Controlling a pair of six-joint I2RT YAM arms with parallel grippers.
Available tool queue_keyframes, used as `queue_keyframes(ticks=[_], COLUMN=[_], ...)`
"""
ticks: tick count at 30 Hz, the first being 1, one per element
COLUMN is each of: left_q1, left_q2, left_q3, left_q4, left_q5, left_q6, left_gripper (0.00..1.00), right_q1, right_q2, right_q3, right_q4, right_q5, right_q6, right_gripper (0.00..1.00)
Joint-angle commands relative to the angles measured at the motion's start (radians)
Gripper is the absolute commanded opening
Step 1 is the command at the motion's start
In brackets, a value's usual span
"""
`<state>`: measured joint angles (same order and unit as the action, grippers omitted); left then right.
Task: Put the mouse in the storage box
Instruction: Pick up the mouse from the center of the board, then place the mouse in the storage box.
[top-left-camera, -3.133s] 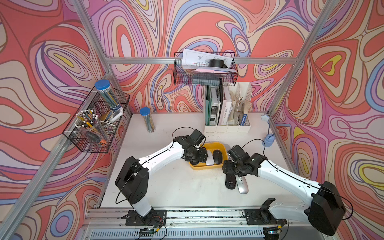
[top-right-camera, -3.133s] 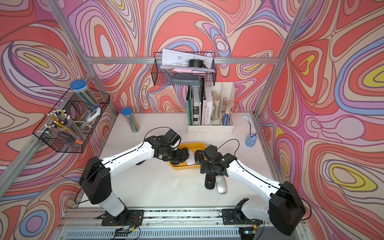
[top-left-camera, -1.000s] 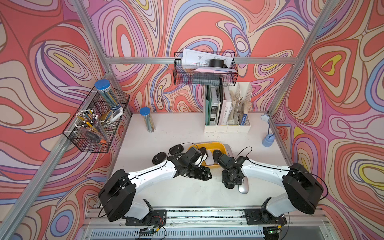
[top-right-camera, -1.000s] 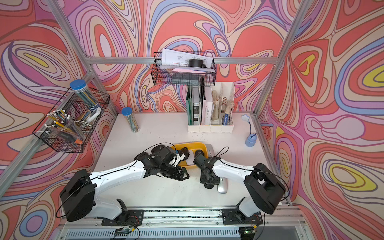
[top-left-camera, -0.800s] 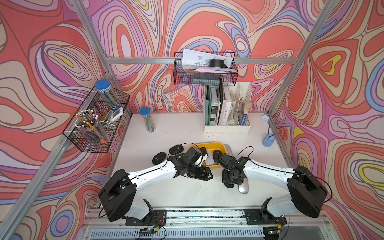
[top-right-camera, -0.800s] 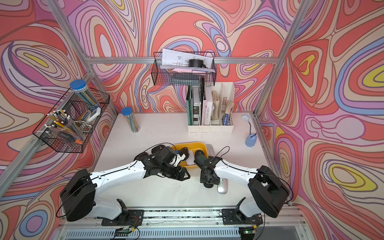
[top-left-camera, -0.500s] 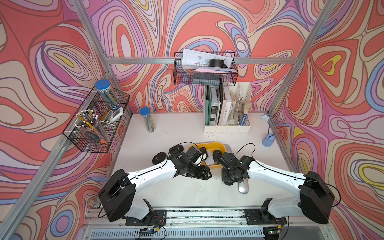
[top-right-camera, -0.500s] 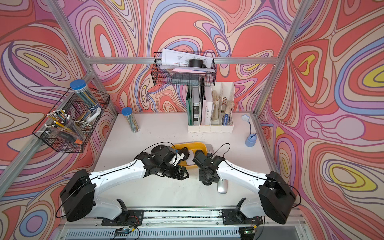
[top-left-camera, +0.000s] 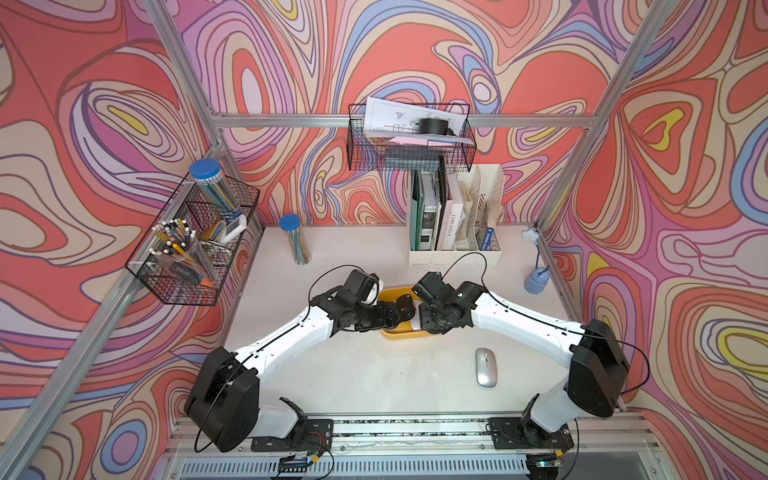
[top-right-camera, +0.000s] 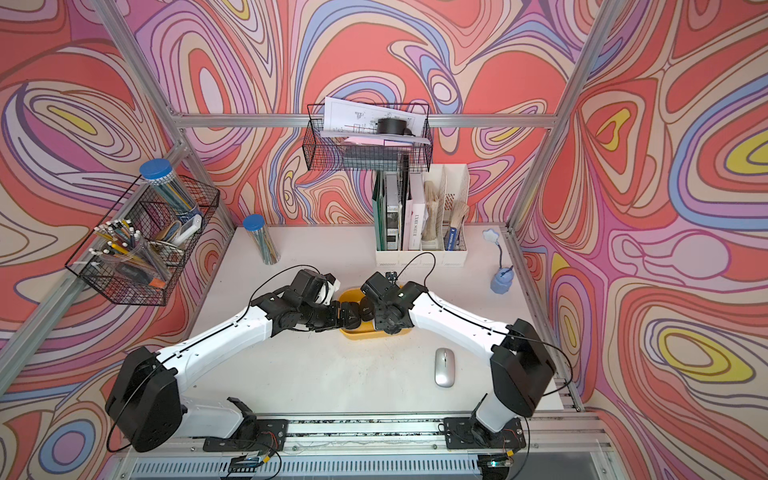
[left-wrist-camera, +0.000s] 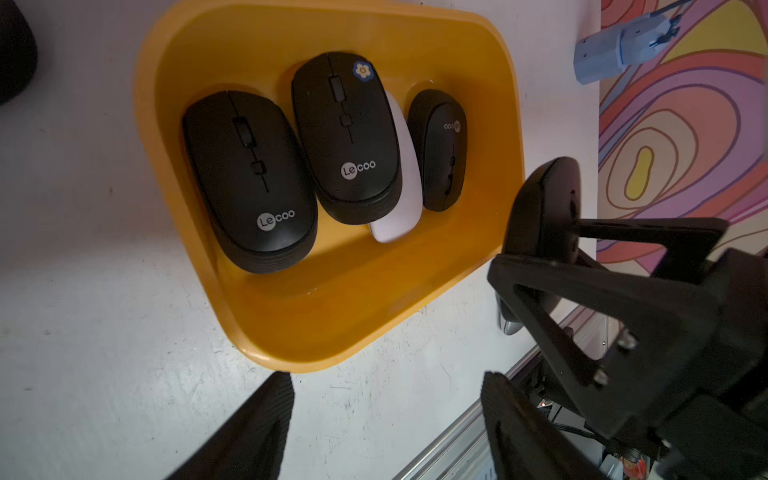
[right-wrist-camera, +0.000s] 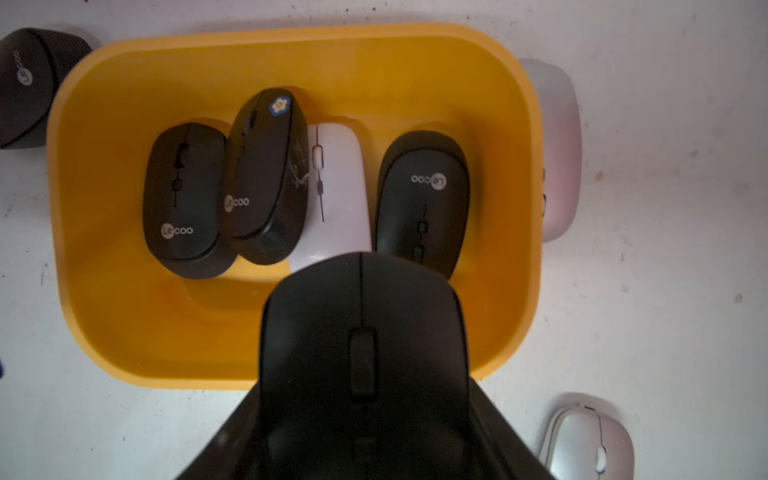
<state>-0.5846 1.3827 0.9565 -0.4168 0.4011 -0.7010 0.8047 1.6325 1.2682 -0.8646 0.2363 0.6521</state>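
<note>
Over the edge of the shallow yellow-orange plastic storage box (right-wrist-camera: 291, 39), the right gripper (left-wrist-camera: 544, 249) is clamped on a black wireless mouse (right-wrist-camera: 361, 332), not yet set down. The left gripper (left-wrist-camera: 382, 419) hangs beside the box, fingers spread and empty. Inside lie three black mice (left-wrist-camera: 249, 174) and one white mouse (left-wrist-camera: 399, 208). A silver mouse (top-left-camera: 486, 368) rests apart on the white table (top-left-camera: 353, 374).

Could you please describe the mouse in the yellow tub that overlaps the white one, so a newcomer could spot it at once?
On the white table sits the storage box, a shallow yellow-orange tub with four mice in a row. The one meant is the black mouse lying partly over the white mouse. It alone bears a blue flower sticker.
</note>
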Motion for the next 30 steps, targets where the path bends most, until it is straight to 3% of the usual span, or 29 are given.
queue_keyframes(ticks=[1, 11, 16, 30], left_q1=[0.015, 0.113, 0.116, 0.115], left_q2=[-0.014, -0.047, -0.037, 0.031], left_q3=[0.03, 0.027, 0.027, 0.043], left_q4=[-0.037, -0.067, -0.064, -0.035], left_q5=[0.014, 0.03, 0.041, 0.077], left_q6=[-0.013, -0.031, -0.035, -0.041], left_gripper=[0.77, 0.78, 0.78, 0.77], right_q1=[0.004, -0.073, -0.133, -0.159], right_q2=[0.048, 0.169, 0.196, 0.304], right_q3=[0.061, 0.135, 0.156, 0.203], right_q4=[0.02, 0.039, 0.041, 0.071], right_q5=[0.016, -0.017, -0.055, -0.083], right_q6=[-0.067, -0.142, -0.181, -0.215], right_gripper=[0.49, 0.49, 0.49, 0.5])
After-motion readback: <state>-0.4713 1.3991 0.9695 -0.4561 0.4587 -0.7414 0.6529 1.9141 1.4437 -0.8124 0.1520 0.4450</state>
